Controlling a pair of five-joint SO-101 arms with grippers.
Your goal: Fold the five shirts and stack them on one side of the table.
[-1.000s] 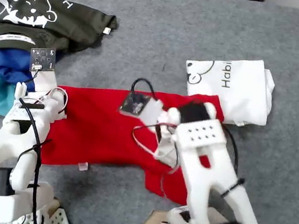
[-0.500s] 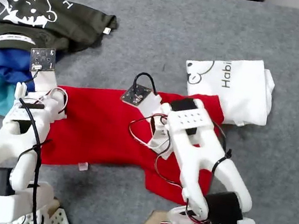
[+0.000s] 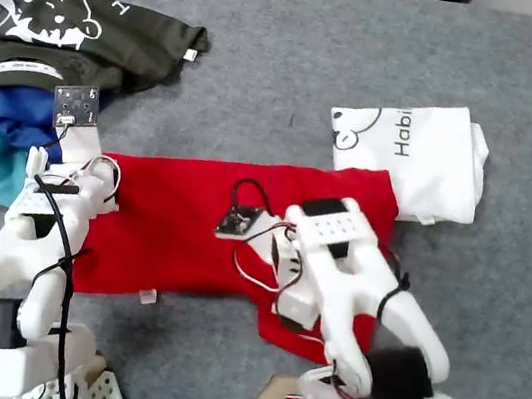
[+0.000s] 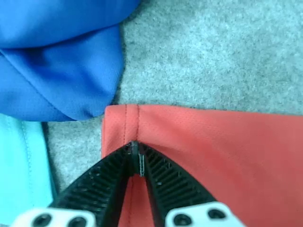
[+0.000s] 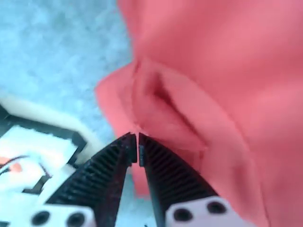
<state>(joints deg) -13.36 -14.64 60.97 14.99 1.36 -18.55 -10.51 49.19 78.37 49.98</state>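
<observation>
Holds left claw point(image 4: 135, 147) clenched on the corner seam of red shirt point(image 3: 181, 227), spread mid-worktop point(image 3: 285, 81). Has lowered right claw point(image 5: 137, 138) at near hem, clenched on a raised fold. Probably prepares the lengthwise fold.

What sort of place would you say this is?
Most likely a robotics lab bench: a grey felt-covered table, a white left arm and right arm mounted at its near edge, and practice laundry, a red shirt spread out beside a folded white shirt.
</observation>
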